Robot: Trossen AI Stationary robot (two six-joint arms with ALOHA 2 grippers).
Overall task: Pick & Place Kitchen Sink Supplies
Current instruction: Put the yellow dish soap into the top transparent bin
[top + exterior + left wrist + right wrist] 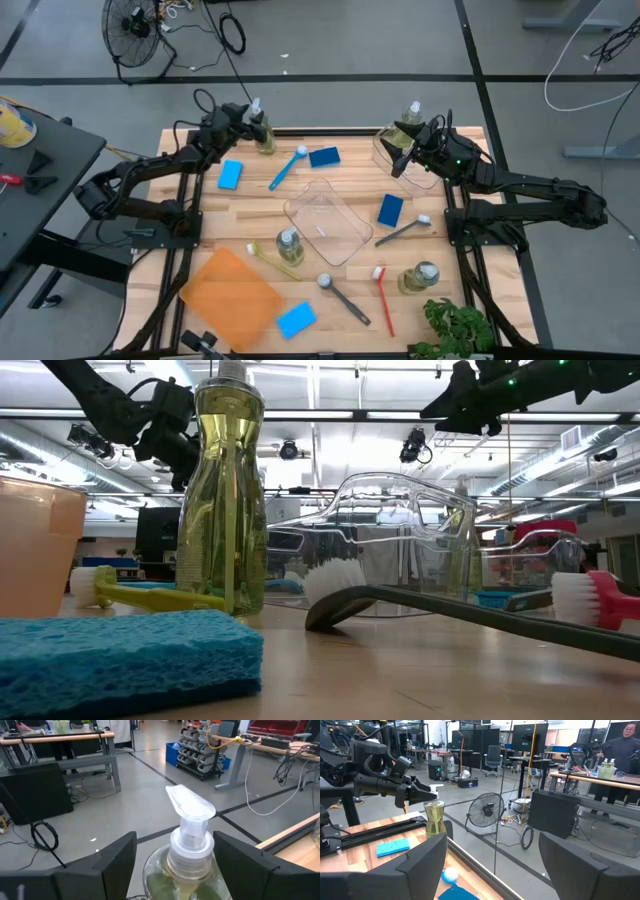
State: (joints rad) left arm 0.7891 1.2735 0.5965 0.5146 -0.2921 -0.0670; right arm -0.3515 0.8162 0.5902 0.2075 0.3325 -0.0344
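Left gripper (252,117) at far left edge of wooden table (440,245), fingers (117,857) spread wide on either side of clear bottle of yellow-green soap with pale cap (187,857), not closed on it. Right gripper (402,160) raised near far right edge, beside second soap bottle (411,122) and over clear plastic tub (415,170), fingers parted, empty. Larger clear tub (328,221) mid-table; blue rectangular sponges (231,174), long-handled blue brush (287,167) scattered around it. Deep orange tub (231,296) at near left corner.

- Grey floor (400,40) with dark seams, upper frame.
- Black fan (132,25), upper left.
- Blue bins (176,751) beside a desk (280,751).
- Ceiling lights (290,450) overhead.
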